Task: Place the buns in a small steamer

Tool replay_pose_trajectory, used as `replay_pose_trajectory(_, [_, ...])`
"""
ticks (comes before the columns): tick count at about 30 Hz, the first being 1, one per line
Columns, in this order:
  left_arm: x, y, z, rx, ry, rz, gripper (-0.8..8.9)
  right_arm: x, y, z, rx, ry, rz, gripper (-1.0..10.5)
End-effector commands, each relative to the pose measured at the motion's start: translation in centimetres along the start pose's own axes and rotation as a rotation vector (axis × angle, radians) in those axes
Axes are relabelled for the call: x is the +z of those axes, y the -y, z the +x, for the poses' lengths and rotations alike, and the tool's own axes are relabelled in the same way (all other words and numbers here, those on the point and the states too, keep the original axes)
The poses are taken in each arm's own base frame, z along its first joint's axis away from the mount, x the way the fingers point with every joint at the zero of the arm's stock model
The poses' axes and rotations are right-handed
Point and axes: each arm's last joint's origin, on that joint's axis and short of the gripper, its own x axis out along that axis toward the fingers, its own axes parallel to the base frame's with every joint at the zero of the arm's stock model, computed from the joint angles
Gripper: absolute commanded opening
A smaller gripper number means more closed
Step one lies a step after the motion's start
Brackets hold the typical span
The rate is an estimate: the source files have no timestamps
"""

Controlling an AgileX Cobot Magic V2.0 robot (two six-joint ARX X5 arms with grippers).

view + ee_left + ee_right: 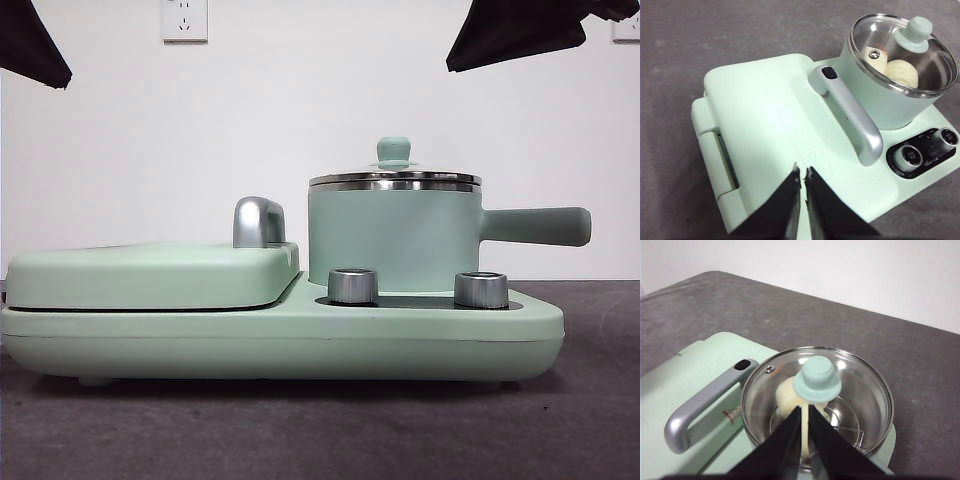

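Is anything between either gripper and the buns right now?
Yes. The glass lid sits closed on the small steamer, and both buns lie under it inside. The right gripper hangs over the lid's knob; the left gripper is above the grill plate.

The small steamer, a mint-green cylindrical pot with a steel rim, stands upright with its long straight handle projecting sideways. Its glass lid, topped by a green knob, is seated on the rim. Both cream-white buns lie inside, side by side, visible through the glass; one shows swirled ridges.
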Motion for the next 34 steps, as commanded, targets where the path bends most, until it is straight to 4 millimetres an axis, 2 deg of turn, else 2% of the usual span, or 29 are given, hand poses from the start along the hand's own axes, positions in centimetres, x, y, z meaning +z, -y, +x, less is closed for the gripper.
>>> replay_pose_trajectory(1, [0.2, 0.0, 0.0, -0.004, 0.008, 0.007, 0.19, 0.3, -0.2, 0.1, 0.008, 0.017, 0.003, 0.2])
replay_pose_trajectory(8, [0.2, 0.1, -0.1, -0.004, 0.011, 0.013, 0.19, 0.3, -0.2, 0.1, 0.009, 0.017, 0.003, 0.2])
replay_pose_trajectory(10, [0.2, -0.1, -0.2, 0.035, 0.022, 0.070, 0.19, 0.3, -0.2, 0.1, 0.009, 0.017, 0.003, 0.2])
replay_pose_trajectory(12, [-0.3, -0.3, -0.4, 0.055, 0.046, 0.071, 0.19, 0.3, -0.2, 0.1, 0.009, 0.018, 0.003, 0.2])
replay_pose_trajectory(15, [-2.0, -0.7, -0.4, 0.073, 0.106, 0.086, 0.19, 0.3, -0.2, 0.1, 0.009, 0.018, 0.003, 0.2])
replay_pose_trajectory(21, [-7.0, -2.1, -0.5, 0.168, 0.309, 0.092, 0.19, 0.3, -0.2, 0.1, 0.009, 0.018, 0.003, 0.2])
replay_pose_trajectory(25, [-10.1, -2.6, -1.0, 0.268, 0.380, 0.073, 0.19, 0.3, -0.2, 0.1, 0.009, 0.018, 0.003, 0.2])
replay_pose_trajectory(34, [-14.7, -3.5, -0.6, 0.376, 0.460, 0.021, 0.19, 0.3, -0.2, 0.1, 0.009, 0.019, 0.003, 0.2])
